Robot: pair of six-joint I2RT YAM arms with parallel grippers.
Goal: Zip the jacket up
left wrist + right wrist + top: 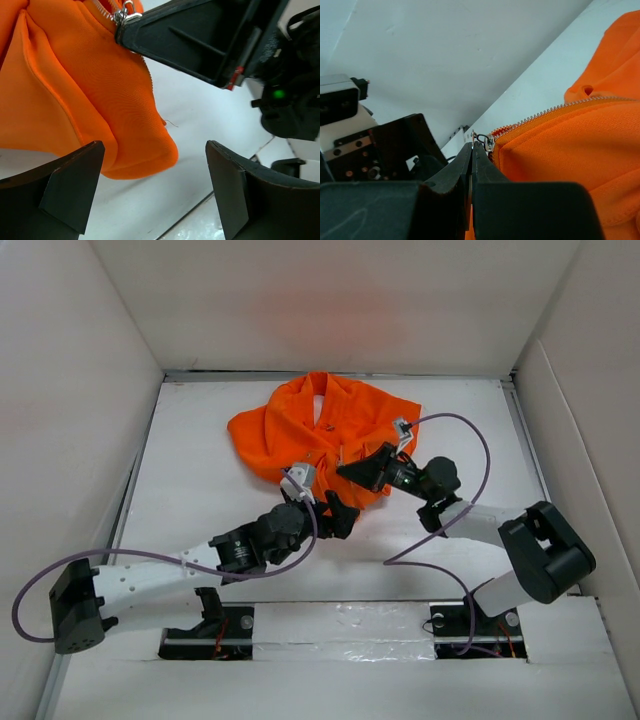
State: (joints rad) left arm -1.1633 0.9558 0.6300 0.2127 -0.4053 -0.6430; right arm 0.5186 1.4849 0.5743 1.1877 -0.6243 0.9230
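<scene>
- The white table [200, 490] fills the floor of a pale walled enclosure [330, 300]; both arms are bolted at its near edge.
- The jacket [300, 430] is bright orange and lies crumpled at the middle of the table's far half; its collar points toward the far wall, and its near hem reaches toward the arms.
- The right arm [500, 530] bends in from the near right, with a purple cable [470, 440] looping above it; the left arm [180, 570] stretches in from the near left (its own cable trails along it).
- The left gripper [154, 145] sits at the jacket's near hem with its jaws spread wide and gripping nothing; in the left wrist view a rounded fold of orange fabric lies just ahead of the gap, nearer the left-hand one of the fingers [70, 185]; whether cloth touches that finger cannot be told.
- The right gripper [472, 147] is held in the air at the jacket's near right part, just beside the left gripper; its jaws are pressed together, pinching the zipper pull.
- The zipper teeth [555, 107] are silvery and run away from the pinch along the orange front edge.
- The zipper pull [481, 139] is a small metal tab held at the very tips of the right fingers; the left wrist view shows it too, at the tip of the black gripper above the hem.
</scene>
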